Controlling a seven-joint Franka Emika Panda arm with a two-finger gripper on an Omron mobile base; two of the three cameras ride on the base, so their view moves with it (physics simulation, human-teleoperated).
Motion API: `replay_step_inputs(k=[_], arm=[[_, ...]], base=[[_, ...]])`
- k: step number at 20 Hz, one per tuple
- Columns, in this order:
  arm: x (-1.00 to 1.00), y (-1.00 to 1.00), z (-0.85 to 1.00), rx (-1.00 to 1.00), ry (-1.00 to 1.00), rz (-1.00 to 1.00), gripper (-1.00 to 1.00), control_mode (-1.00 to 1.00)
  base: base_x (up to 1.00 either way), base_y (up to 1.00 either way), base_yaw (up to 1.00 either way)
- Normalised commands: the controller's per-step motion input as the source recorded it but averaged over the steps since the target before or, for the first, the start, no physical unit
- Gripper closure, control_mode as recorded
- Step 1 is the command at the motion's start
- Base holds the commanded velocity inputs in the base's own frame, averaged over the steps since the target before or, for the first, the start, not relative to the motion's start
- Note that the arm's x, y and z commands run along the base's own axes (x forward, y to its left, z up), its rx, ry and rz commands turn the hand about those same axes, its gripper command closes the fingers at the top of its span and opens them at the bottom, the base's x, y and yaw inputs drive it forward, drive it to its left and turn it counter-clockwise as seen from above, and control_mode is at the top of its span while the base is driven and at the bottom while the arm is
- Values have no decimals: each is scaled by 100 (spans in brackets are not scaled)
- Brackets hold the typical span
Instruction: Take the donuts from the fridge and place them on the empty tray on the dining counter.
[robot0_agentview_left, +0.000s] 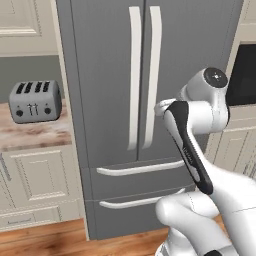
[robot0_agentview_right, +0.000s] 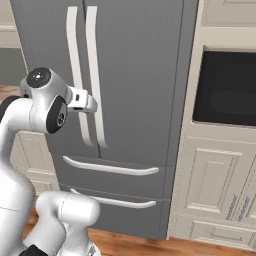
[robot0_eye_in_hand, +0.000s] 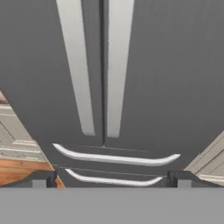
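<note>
The fridge is seen shut, both doors closed. Its two long handles are set side by side at the middle gap. The gripper is held wide open before the fridge, apart from the handles, nothing gripped.

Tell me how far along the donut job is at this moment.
Done: nothing that shows; the fridge has both doors and both drawers closed, so no donut is out. In hand: the tool is open and empty, facing the door handles in the hand view, short of them. Left: open a door, take out each donut, carry them to the tray.
</note>
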Motion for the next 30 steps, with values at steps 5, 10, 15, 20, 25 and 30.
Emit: replay_step_inputs(k=[5,10,15,20,25,30], arm=[[78,-12,-7,0,0,4,-100,-100],[73,-1,-17,0,0,1,-100,-100],[54,0,-4,0,0,0,-100,-100],[57,1,-6,0,0,0,-100,-100],[58,2,-13,0,0,0,-100,-100],[55,0,-15,0,0,0,-100,-100]], base=[[0,0,0],[0,0,0],[0,0,0],[0,0,0],[0,0,0],[0,0,0]])
